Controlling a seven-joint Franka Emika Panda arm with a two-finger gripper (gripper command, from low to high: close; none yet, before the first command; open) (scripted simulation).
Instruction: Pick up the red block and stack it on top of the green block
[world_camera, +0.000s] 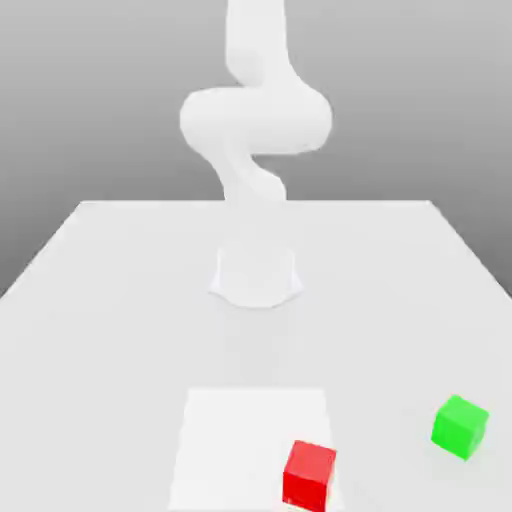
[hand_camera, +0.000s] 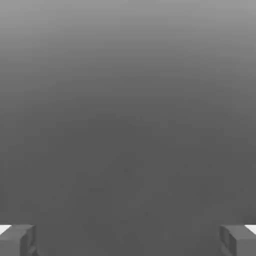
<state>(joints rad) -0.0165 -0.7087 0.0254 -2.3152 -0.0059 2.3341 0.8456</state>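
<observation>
The red block (world_camera: 310, 475) sits on the white table (world_camera: 120, 300) near its front edge, on the corner of a paler square patch (world_camera: 240, 440). The green block (world_camera: 460, 425) rests on the table to the exterior view's right of the red one, a short gap apart. In the hand view my gripper (hand_camera: 128, 240) is open, its grey fingertips (hand_camera: 17, 240) far apart with nothing between them, facing plain grey background. The white arm (world_camera: 255, 120) rises from its base (world_camera: 256, 275) at the table's middle and leaves the picture at the top.
The arm's round base stands behind the blocks, in the middle of the table. The table's edges run along the exterior view's left and right sides and along the back.
</observation>
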